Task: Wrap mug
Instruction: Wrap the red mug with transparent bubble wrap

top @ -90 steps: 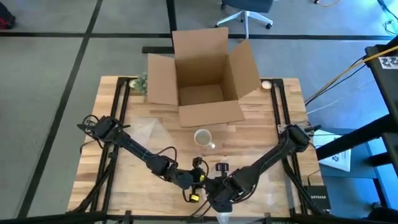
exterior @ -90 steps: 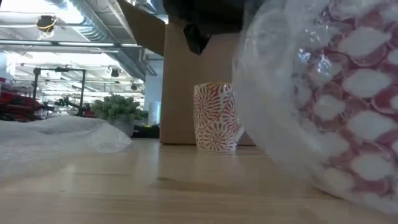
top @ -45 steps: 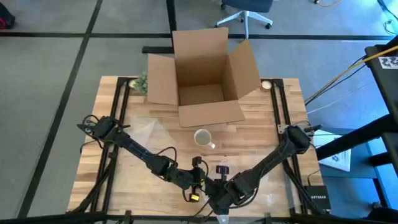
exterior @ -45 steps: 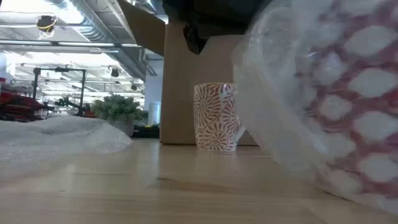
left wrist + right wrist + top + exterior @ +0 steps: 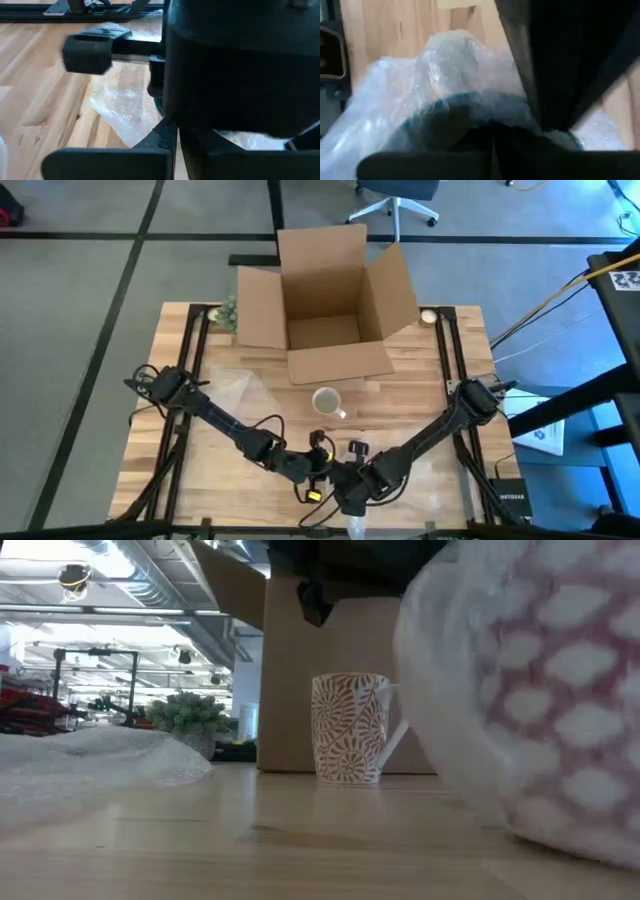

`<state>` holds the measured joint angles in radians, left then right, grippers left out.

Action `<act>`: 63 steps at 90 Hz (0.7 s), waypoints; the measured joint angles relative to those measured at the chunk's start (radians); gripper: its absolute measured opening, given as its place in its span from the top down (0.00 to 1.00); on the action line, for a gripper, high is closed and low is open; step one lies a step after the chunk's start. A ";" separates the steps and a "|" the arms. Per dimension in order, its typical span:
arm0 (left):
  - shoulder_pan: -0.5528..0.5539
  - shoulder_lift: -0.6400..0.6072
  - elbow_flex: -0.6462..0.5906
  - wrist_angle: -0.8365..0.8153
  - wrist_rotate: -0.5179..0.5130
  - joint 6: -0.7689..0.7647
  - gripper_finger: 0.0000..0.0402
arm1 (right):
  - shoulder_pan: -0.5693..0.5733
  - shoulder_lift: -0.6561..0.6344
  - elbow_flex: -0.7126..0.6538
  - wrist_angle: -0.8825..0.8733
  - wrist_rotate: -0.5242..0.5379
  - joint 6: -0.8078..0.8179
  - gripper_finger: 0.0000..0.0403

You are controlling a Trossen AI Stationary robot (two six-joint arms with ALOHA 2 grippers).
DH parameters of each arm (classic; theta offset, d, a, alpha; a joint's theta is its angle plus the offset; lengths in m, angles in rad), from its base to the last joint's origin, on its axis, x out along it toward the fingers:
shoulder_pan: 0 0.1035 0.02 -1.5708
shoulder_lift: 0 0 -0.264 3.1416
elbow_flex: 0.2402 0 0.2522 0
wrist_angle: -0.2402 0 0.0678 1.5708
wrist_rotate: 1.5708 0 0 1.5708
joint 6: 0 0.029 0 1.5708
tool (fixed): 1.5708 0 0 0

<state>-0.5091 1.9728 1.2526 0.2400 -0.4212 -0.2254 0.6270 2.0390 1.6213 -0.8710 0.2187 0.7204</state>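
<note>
Both arms reach low, pincers nearly touching.

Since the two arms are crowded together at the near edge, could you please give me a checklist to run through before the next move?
1. Red-patterned mug in clear bubble wrap covered: ok in low view.
2. Second red-and-white patterned ceramic mug upright, untouched: ok.
3. Open brown cardboard box ready, flaps out: ok.
4. Left gripper and right gripper clear of each other: not ok, very close.
5. Jaws' hold on the wrap: cannot tell.
6. Spare sheet of bubble wrap lying flat on the wooden table: ok.
</note>
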 joint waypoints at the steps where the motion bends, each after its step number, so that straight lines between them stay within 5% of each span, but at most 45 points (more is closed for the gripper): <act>1: 0.000 0.000 0.000 0.000 0.000 0.000 1.00 | 0.000 -0.003 0.009 -0.007 0.000 -0.003 1.00; 31: 0.000 0.000 0.000 0.001 0.000 0.001 1.00 | 0.002 -0.017 0.199 -0.237 -0.011 0.000 1.00; 63: 0.000 0.000 0.000 0.006 -0.002 0.001 1.00 | 0.000 0.023 -0.039 0.013 -0.008 0.047 1.00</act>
<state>-0.5087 1.9724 1.2526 0.2459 -0.4235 -0.2245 0.6273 2.0624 1.5820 -0.8582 0.2107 0.7673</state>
